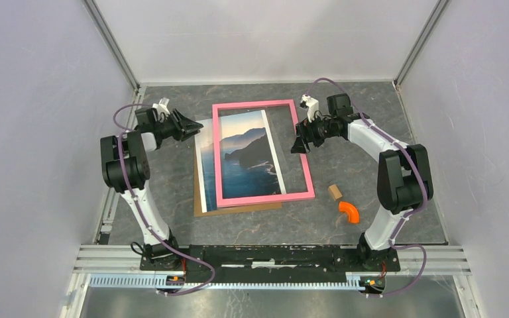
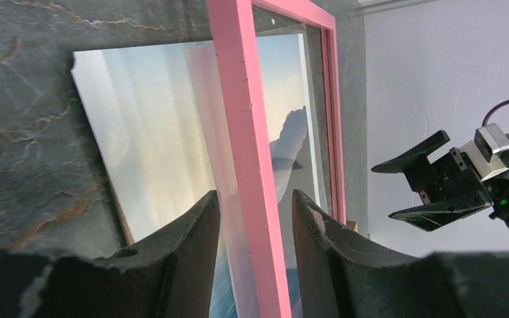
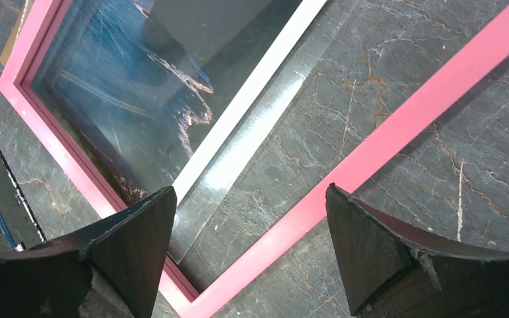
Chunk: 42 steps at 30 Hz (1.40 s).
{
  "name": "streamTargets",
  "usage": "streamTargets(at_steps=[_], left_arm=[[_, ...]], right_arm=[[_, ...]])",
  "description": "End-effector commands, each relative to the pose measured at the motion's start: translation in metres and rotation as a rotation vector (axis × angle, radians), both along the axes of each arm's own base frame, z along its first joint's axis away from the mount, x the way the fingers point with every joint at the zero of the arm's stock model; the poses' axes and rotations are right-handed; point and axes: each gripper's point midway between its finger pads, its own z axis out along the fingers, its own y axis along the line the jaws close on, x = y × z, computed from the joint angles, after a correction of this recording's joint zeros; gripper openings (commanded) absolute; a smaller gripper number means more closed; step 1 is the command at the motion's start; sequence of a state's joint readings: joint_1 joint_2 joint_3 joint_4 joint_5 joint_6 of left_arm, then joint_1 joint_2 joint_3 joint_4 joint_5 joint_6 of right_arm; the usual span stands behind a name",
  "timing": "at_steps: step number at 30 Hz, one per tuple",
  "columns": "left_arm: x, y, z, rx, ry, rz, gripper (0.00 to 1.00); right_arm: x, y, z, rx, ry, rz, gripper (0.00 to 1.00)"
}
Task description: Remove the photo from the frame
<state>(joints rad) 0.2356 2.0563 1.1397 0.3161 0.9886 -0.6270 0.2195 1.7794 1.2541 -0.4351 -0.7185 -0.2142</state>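
While the large pink-rimmed rectangular frame point(image 1: 265, 197) lies flat on the grey marbled surface point(image 1: 258, 225), the sea-and-cliffs photo print point(image 1: 248, 156) rests on a brown fibreboard sheet point(image 1: 238, 209), its left strip outside the rim. Left pincer point(image 1: 197, 127): spread, beside the left rim. Right pincer point(image 1: 299, 140): spread wide at the right rim.

This is a robotics lab cell. Plain pale wall panels point(image 1: 33, 132) on aluminium posts point(image 1: 114, 46) box in a stone-patterned table point(image 1: 252, 226), and aluminium extrusion rails point(image 1: 106, 256) run along its near edge.
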Motion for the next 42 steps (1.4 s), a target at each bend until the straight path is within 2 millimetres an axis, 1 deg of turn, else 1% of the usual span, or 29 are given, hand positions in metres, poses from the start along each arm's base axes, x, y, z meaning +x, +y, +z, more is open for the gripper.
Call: streamTargets(at_steps=[1, 3, 5, 7, 8, 9, 11, 14, 17, 20, 22, 26, 30, 36, 39, 42], left_arm=[[0.005, -0.012, 0.015, 0.048, -0.049, -0.037, 0.50], [0.005, -0.021, 0.007, 0.070, -0.025, -0.058, 0.50], [0.003, -0.031, -0.001, 0.096, -0.007, -0.076, 0.52], [0.004, -0.032, -0.009, 0.139, 0.019, -0.066, 0.55], [0.005, -0.029, -0.013, 0.169, 0.036, -0.052, 0.59], [0.008, -0.023, -0.011, 0.197, 0.042, -0.031, 0.63], [0.011, -0.008, -0.011, 0.291, 0.057, 0.010, 0.67], [0.018, 0.014, 0.006, 0.390, 0.019, 0.070, 0.73], [0.026, 0.033, 0.021, 0.400, 0.001, 0.111, 0.75], [0.033, 0.044, 0.022, 0.381, 0.004, 0.115, 0.73], [0.037, 0.047, 0.016, 0.370, 0.015, 0.111, 0.68], [0.041, 0.044, -0.006, 0.340, 0.055, 0.083, 0.61], [0.046, 0.043, -0.020, 0.319, 0.070, 0.079, 0.54], [0.048, 0.043, -0.042, 0.306, 0.112, 0.077, 0.51], [0.050, 0.042, -0.047, 0.293, 0.124, 0.064, 0.50], [0.052, 0.040, -0.046, 0.277, 0.118, 0.053, 0.48]], right_arm=[[0.002, 0.002, 0.004, 0.021, -0.016, 0.010, 0.89], [0.002, 0.002, 0.004, 0.021, -0.013, 0.010, 0.89], [0.002, 0.002, 0.003, 0.020, -0.012, 0.010, 0.89], [0.002, 0.002, 0.002, 0.018, -0.011, 0.012, 0.88], [0.001, 0.002, 0.001, 0.017, -0.008, 0.013, 0.88], [0.001, 0.001, 0.001, 0.015, -0.008, 0.013, 0.89], [-0.001, 0.001, -0.001, 0.014, -0.002, 0.016, 0.88], [-0.004, 0.002, -0.005, 0.021, 0.010, 0.023, 0.88], [-0.005, 0.004, -0.010, 0.023, 0.024, 0.026, 0.87], [-0.006, 0.003, -0.015, 0.019, 0.033, 0.024, 0.86], [-0.007, 0.003, -0.017, 0.019, 0.038, 0.024, 0.86], [-0.007, 0.003, -0.017, 0.019, 0.037, 0.026, 0.86], [-0.007, 0.003, -0.017, 0.017, 0.038, 0.024, 0.85], [-0.006, 0.003, -0.018, 0.021, 0.043, 0.025, 0.85], [-0.006, 0.004, -0.019, 0.022, 0.047, 0.025, 0.85], [-0.005, 0.005, -0.018, 0.025, 0.048, 0.025, 0.85]])
